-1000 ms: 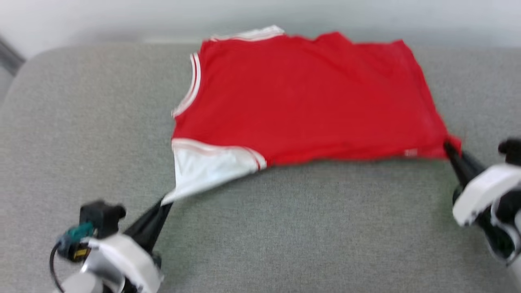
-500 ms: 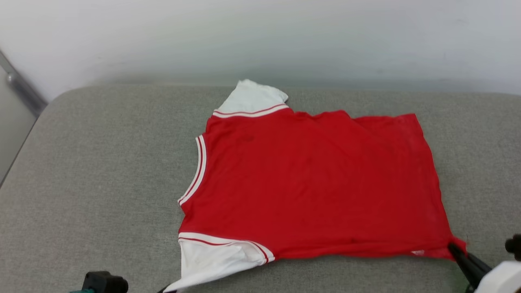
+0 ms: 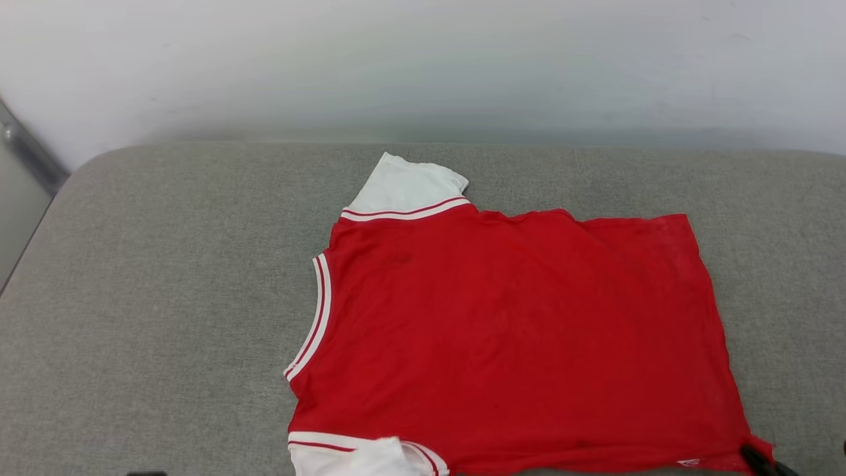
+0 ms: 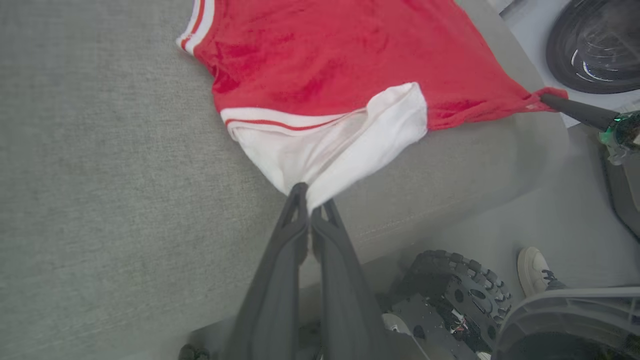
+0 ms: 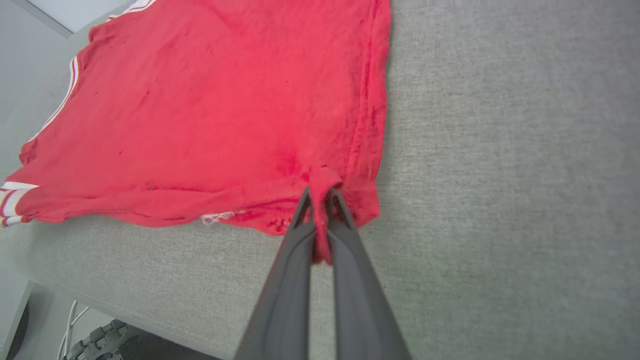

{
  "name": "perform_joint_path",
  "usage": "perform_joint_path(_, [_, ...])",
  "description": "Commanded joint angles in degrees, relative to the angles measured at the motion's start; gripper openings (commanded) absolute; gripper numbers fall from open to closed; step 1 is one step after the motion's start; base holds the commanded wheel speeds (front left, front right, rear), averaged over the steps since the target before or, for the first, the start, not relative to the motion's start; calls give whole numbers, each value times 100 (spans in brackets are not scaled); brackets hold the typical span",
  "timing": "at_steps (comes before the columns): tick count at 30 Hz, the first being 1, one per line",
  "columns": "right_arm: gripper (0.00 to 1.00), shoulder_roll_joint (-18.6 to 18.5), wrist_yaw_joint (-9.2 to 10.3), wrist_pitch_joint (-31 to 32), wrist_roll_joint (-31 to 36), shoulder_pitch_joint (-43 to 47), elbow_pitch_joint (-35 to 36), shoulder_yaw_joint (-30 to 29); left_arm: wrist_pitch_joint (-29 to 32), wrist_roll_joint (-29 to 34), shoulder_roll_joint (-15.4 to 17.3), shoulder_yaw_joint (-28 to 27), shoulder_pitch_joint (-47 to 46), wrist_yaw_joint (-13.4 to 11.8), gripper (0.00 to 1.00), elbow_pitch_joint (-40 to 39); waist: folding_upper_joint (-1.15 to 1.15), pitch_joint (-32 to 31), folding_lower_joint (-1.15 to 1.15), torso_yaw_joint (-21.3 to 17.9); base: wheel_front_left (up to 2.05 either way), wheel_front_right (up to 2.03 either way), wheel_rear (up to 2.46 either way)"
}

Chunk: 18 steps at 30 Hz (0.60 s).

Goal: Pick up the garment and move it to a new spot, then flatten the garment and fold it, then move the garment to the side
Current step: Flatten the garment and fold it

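The jersey (image 3: 515, 330) lies plain side up at the bench's (image 3: 165, 297) front edge, right of centre. The left tool (image 4: 310, 212) is pinching the near white sleeve (image 4: 345, 145), and the right tool (image 5: 320, 200) is pinching the near hem corner (image 5: 325, 182). To flatten it well, I'd pull both outward evenly and low, releasing only once the front edge lies taut without bunching.

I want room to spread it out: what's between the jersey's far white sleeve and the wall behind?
Just bare grey cushion between the far white sleeve and the wall, seen in the head view.
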<state>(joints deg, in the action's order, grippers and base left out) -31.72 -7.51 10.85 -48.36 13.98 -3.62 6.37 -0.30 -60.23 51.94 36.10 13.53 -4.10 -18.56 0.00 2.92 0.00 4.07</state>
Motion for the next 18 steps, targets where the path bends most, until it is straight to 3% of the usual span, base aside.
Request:
perform_joint_path(1, [0,25,4,62,-43,40,115,-64,-97,-6,-53,-89,-167,51,0,-41,0,25,0,-16,0,0,0])
perform_joint_path(11, [0,130,4,450,75,-405,625,-469,-406,386,-249,-437,-1183,319,0,138,0,417,0,-74,0,0,0])
perform_joint_path(18, [0,235,4,784,479,-1149,473,-445,-351,524,-450,-541,-2060,570,0,637,0,980,0,-125,0,0,0])
